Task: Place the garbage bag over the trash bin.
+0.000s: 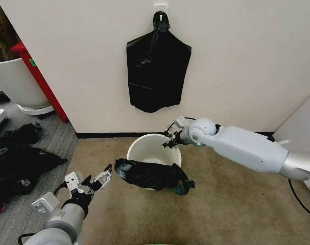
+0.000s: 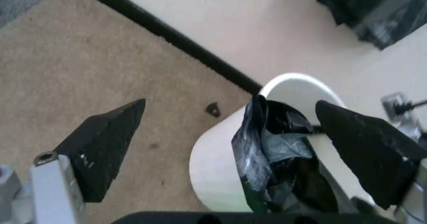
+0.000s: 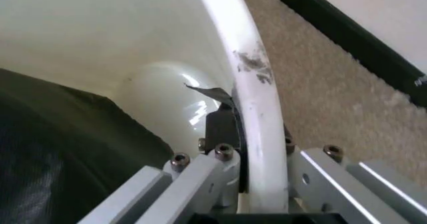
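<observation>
Head view, left gripper (image 1: pixel 102 177): jaws spread wide, holding nothing, just left of the garbage bag (image 1: pixel 149 174), a glossy, wrinkled black heap draped over the near rim of the trash bin (image 1: pixel 144 148).
Head view, right gripper (image 1: pixel 171 138): at the bin's far right rim.
Left wrist view: black wedge fingers (image 2: pixel 107 146) wide apart, bag and smooth cream bin between them; bin's base cut off.
Right wrist view: jaws clamped on the rolled rim (image 3: pixel 257 108), one pad inside, one outside; a scrap of black film (image 3: pixel 210 91) is pinched there.
</observation>
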You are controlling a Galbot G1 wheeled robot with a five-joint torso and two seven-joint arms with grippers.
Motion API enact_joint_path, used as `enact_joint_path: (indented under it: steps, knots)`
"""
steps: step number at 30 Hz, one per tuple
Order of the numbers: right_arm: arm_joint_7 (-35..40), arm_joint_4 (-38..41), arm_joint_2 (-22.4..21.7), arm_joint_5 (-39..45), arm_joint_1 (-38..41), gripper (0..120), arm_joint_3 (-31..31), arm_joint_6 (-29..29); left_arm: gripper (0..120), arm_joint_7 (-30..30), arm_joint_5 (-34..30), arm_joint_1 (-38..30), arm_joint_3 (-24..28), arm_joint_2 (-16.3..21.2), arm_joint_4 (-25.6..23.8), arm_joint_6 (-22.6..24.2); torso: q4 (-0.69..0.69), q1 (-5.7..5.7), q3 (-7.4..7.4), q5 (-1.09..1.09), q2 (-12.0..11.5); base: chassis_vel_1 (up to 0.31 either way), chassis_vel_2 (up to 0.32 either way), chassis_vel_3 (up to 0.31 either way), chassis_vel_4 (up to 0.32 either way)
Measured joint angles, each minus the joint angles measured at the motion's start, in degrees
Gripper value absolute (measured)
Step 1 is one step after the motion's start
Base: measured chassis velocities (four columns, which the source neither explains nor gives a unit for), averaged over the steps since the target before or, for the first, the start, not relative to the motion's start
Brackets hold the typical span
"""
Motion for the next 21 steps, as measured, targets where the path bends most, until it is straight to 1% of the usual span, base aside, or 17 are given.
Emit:
enact_joint_path:
  steps: [2,6,7,11,12,17,18,20,21]
  knots:
    - [1.75,1.25,-1.07,1.66,-1.07,0,1.5,0.0,100,0.7,-0.59,0.04,-0.36,0.02,0.0,-1.17,0.0,0.0,0.0,0.0,0.0,0.0,0.0,0.0,0.0]
    - [6.06,2.66,-1.84,5.76,-2.39,0,3.98,0.01,100,1.99,-0.77,0.29,-0.55,-0.09,0.0,-2.71,0.0,0.0,0.0,-0.01,0.0,0.0,0.0,0.0,0.0]
    - [6.06,2.66,-1.84,5.76,-2.39,0,3.98,0.01,100,1.99,-0.77,0.29,-0.55,-0.09,0.0,-2.71,0.0,0.0,0.0,-0.01,0.0,0.0,0.0,0.0,0.0]
    - [11.86,4.44,-2.74,10.51,-3.36,0,6.54,0.02,100,3.39,-1.53,0.35,-0.89,-0.01,0.0,-4.35,0.0,0.0,-0.01,-0.02,0.0,0.0,0.0,0.0,0.0]
    - [11.86,4.44,-2.74,10.51,-3.36,0,6.54,0.02,100,3.39,-1.53,0.35,-0.89,-0.01,0.0,-4.35,0.0,0.0,-0.01,-0.02,0.0,0.0,0.0,0.0,0.0]
    - [18.39,6.62,-4.16,14.64,-5.79,0,10.36,0.04,100,3.18,-2.22,0.37,-2.26,0.56,0.0,-3.78,0.0,0.0,-0.01,-0.01,0.0,0.0,0.0,0.0,0.0]
    - [18.39,6.62,-4.16,14.64,-5.79,0,10.36,0.04,100,3.18,-2.22,0.37,-2.26,0.56,0.0,-3.78,0.0,0.0,-0.01,-0.01,0.0,0.0,0.0,0.0,0.0]
    - [21.75,8.14,-5.02,17.55,-7.18,0,12.9,0.06,100,2.71,-2.52,0.34,-2.87,0.92,0.0,-3.1,-0.01,0.0,0.0,-0.01,0.0,0.0,0.0,0.0,0.0]
    - [24.54,9.41,-5.45,20.28,-8.14,0,14.88,0.07,100,2.51,-2.88,0.27,-3.42,1.2,0.0,-2.67,-0.01,0.0,-0.01,-0.01,0.0,0.0,0.0,0.0,0.0]
